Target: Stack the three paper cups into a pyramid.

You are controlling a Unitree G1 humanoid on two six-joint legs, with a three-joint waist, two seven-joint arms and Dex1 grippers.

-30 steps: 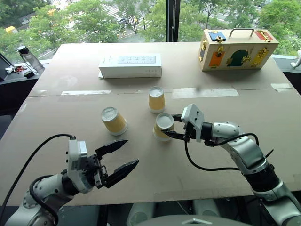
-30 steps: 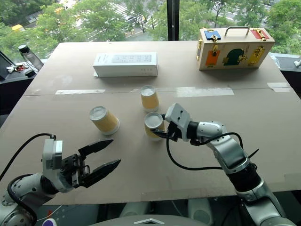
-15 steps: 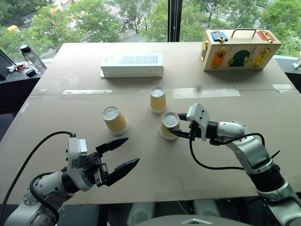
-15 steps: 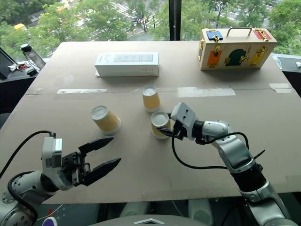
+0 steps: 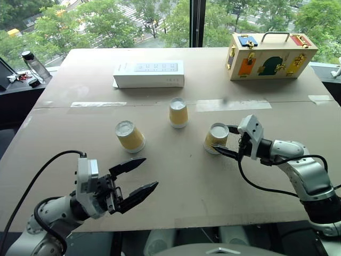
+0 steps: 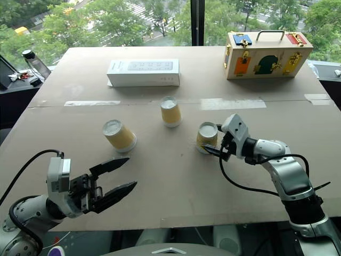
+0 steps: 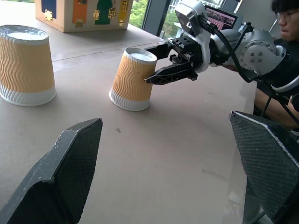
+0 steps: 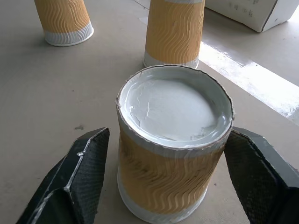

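Observation:
Three paper cups with yellow-orange sides stand upside down, apart from each other, on the brown table (image 5: 176,186). One cup (image 5: 129,136) is at the left, one (image 5: 178,112) in the middle further back, one (image 5: 215,137) at the right. My right gripper (image 5: 221,140) is open, its fingers (image 8: 81,179) standing on either side of the right cup (image 8: 174,140) with a small gap showing. My left gripper (image 5: 150,171) hovers open and empty near the front edge, well short of the left cup (image 7: 24,63).
A long white box (image 5: 149,73) lies at the back, and a wooden box with coloured latches (image 5: 270,55) at the back right. A bottle (image 5: 33,65) stands on a side surface at far left. A person (image 7: 285,51) sits beyond the table's right side.
My right gripper has moved to the right, taking its cup away from the middle cup, and its fingers have opened around it. The left arm has stayed still.

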